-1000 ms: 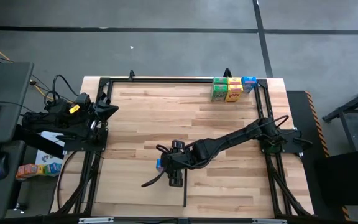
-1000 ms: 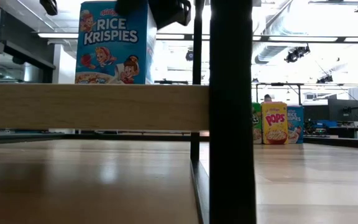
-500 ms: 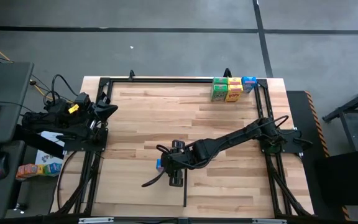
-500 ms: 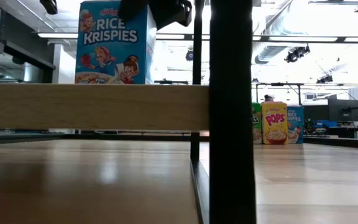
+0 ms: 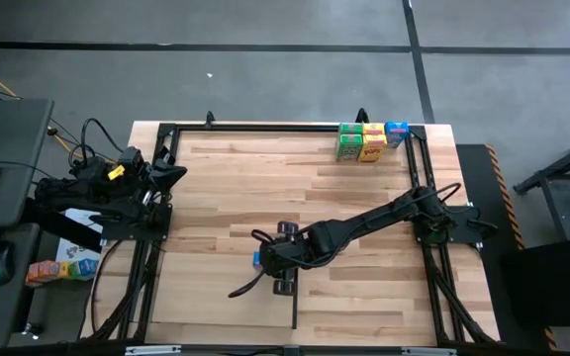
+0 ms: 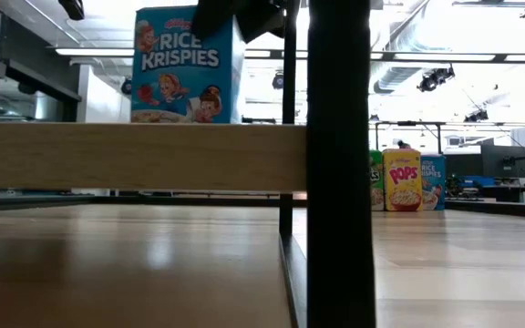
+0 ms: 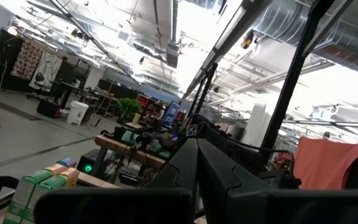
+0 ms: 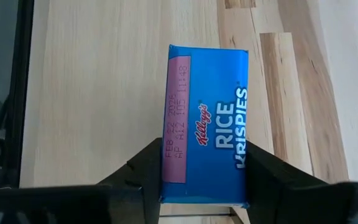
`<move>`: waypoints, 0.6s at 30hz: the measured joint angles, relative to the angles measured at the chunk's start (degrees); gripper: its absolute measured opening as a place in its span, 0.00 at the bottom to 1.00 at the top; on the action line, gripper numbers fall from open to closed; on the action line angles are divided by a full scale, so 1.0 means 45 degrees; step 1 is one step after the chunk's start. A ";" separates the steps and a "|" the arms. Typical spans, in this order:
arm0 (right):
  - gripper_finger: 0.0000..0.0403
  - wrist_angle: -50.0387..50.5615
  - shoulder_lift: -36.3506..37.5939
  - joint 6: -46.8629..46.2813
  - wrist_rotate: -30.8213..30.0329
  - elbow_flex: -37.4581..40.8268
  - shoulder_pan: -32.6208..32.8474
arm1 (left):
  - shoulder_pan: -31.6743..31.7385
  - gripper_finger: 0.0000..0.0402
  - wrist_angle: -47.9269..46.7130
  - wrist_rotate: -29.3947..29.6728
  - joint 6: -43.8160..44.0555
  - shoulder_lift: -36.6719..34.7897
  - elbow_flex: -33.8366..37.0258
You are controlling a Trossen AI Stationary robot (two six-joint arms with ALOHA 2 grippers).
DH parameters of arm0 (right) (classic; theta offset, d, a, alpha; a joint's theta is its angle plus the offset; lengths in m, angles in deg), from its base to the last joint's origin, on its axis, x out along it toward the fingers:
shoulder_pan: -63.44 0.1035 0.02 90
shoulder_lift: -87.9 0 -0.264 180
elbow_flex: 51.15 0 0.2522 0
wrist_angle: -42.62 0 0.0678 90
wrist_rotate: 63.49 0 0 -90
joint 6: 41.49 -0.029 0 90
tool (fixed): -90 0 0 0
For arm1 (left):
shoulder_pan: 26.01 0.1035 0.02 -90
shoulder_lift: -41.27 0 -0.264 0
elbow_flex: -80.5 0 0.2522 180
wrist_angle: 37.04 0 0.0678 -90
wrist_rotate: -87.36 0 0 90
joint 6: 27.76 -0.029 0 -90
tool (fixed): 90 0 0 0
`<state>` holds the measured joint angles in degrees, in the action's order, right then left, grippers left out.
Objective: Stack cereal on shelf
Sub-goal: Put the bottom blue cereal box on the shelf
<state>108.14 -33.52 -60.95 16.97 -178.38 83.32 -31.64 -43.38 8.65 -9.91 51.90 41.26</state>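
Observation:
A blue Rice Krispies cereal box (image 6: 188, 64) stands upright near the table's middle, and my right gripper (image 8: 202, 152) is shut on its top. It shows in the high view as a small blue patch (image 5: 256, 259) beside the gripper (image 5: 275, 259). Its lower end is hidden behind the shelf's pale board (image 6: 135, 155). More cereal stands at the far right corner: a green box (image 5: 349, 143), a yellow-orange box (image 5: 372, 141) and a blue box (image 5: 397, 132). My left gripper (image 5: 178, 173) waits shut at the table's left edge. My right gripper pinches the blue box between its two fingers, one on each broad face, at the end of the top (image 8: 204, 186) nearest the arm. The fingers (image 8: 148, 165) slant down from the table's right. The box stays upright; the board hides what its bottom rests on.
A large black metal frame (image 5: 285, 127) runs round the table. A thick black post (image 6: 340, 164) stands close in front of the low camera. A thin black bar (image 5: 294, 307) lies near the front edge. Bare wood spreads between the gripper and the boxes in the corner.
The blue box has shifted a little toward the table's right, still upright, and my right gripper has gone with it.

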 joint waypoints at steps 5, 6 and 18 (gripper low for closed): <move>0.36 0.0166 0.0003 -0.0005 -0.0088 -0.0009 0.0000 | 0.0000 0.00 -0.0005 0.0000 0.0002 0.0005 0.0000; 0.36 0.0262 0.0003 0.0000 -0.0074 -0.0010 0.0000 | -0.0002 0.00 -0.0004 0.0000 0.0000 0.0005 0.0000; 0.36 0.0549 0.0026 0.1590 0.0542 -0.0029 -0.0022 | -0.0001 0.00 0.0000 0.0000 -0.0005 0.0004 0.0000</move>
<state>110.61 -33.40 -53.80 19.41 -178.51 83.22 -31.64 -43.38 8.65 -9.93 51.92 41.26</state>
